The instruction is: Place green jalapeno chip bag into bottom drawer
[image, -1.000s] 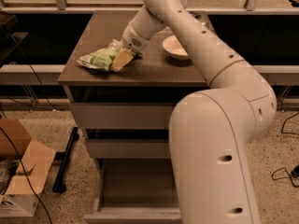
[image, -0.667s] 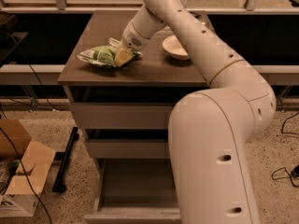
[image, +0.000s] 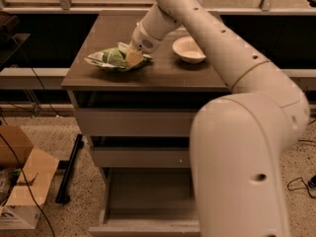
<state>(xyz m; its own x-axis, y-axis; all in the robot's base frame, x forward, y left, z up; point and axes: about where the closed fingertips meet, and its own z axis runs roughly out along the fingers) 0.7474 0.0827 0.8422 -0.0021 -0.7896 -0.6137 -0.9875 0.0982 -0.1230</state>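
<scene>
The green jalapeno chip bag (image: 111, 59) lies on the left part of the cabinet top (image: 163, 75). My gripper (image: 134, 58) reaches down from the right onto the bag's right end and is shut on it; a yellowish fingertip (image: 132, 58) shows against the green foil. The bottom drawer (image: 148, 194) is pulled open below, and its bare grey inside shows. My arm's large lower body hides the drawer's right part.
A white bowl (image: 188, 49) stands on the cabinet top just right of the gripper. The two upper drawers (image: 133, 122) are closed. An open cardboard box (image: 22, 181) and a black bar (image: 69, 169) lie on the floor at the left.
The gripper has closed in on the bag's right end and shifted slightly up. The bag's shape has changed a little, its right end pinched up under the fingers.
</scene>
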